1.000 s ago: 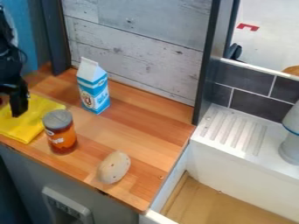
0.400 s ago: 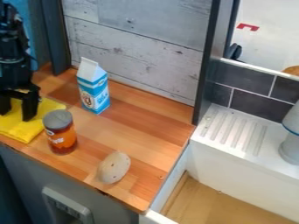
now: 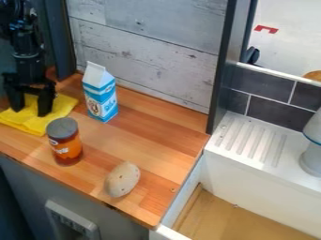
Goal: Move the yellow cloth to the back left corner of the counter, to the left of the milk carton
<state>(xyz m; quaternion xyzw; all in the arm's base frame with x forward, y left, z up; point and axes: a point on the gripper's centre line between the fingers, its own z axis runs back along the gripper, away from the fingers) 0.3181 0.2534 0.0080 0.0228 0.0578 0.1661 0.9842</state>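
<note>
Your gripper (image 3: 31, 111) is open, its two fingers spread apart at the yellow cloth (image 3: 27, 123), which lies on the wooden counter (image 3: 147, 138) beneath them and shows between them. Near your gripper stand the orange-labelled can (image 3: 66, 146) and the upright blue-and-white carton (image 3: 102, 99).

You have the black fingers (image 3: 46, 101) spread at the yellow cloth (image 3: 28, 123) on the wooden desk (image 3: 150, 136). Beside the cloth, you see an upright orange can (image 3: 65, 146), a blue-and-white carton (image 3: 101, 99) behind it, and a pale, speckled potato (image 3: 122, 179) nearer the front edge.
</note>
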